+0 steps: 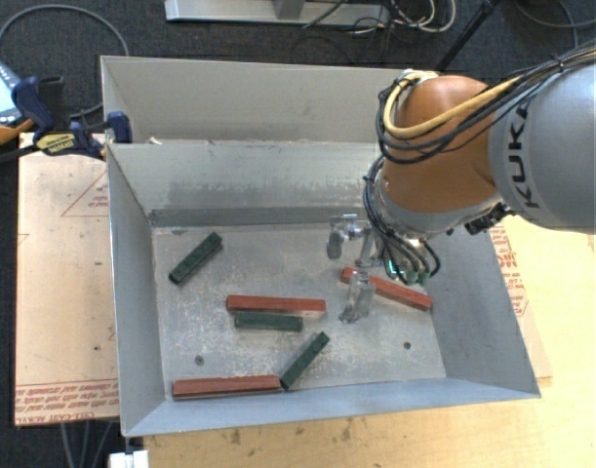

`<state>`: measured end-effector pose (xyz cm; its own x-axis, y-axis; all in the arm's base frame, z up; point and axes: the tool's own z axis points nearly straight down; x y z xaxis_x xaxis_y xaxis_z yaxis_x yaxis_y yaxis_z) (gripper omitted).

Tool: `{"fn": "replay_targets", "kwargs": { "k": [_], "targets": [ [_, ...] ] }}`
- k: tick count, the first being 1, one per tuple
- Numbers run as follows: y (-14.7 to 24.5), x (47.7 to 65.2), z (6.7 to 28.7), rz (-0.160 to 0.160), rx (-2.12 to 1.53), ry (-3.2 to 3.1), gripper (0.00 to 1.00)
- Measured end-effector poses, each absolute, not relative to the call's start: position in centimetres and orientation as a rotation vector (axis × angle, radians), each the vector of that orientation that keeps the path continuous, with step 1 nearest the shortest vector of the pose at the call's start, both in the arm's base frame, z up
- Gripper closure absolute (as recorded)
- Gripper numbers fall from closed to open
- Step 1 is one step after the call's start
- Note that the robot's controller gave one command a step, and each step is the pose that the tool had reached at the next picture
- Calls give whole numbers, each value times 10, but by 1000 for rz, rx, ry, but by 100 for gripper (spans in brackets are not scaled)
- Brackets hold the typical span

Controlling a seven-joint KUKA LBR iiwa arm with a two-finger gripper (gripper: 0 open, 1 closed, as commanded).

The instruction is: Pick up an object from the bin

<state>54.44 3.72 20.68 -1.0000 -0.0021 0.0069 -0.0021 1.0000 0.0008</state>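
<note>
My gripper [348,273] hangs just right of the middle of the frame, under my rounded orange wrist cover [439,154]. My fingers [357,303] are spread wide: one metal tip stands toward the upper side, the other toward the lower side, and nothing is clamped between them. In the gap lies the left end of a reddish-brown flat bar [395,292], resting on the floor of the grey metal bin [132,261], right of the floor's centre. I cannot tell whether either fingertip actually touches that bar; the lower one stands just beside its end. The bar's long axis runs at a shallow slant, its left end nearer the top of the frame and its right end pointing toward the lower right, near the bin's right wall. I count six bars in all, three reddish-brown and three dark green, all lying flat. The second reddish-brown bar [276,304] lies almost level at the centre of the floor, with a dark green bar [268,322] just below it and nearly parallel. The third reddish-brown bar [226,386] lies along the lower edge of the floor at lower left, and its right end meets a slanted dark green bar [304,359] that points toward the upper right. The last dark green bar [196,258] lies alone at the upper left of the floor, slanting up to the right, well apart from my gripper.
</note>
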Motion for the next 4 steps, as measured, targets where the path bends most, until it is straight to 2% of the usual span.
{"fn": "replay_targets", "kwargs": {
  "k": [1,2,3,4],
  "targets": [
    [100,523,75,-3,633,-3076,0],
    [64,505,72,-3,787,-3049,0],
    [65,507,74,-3,789,-3051,100],
    [112,526,137,-5,636,-3087,100]
  ]
}}
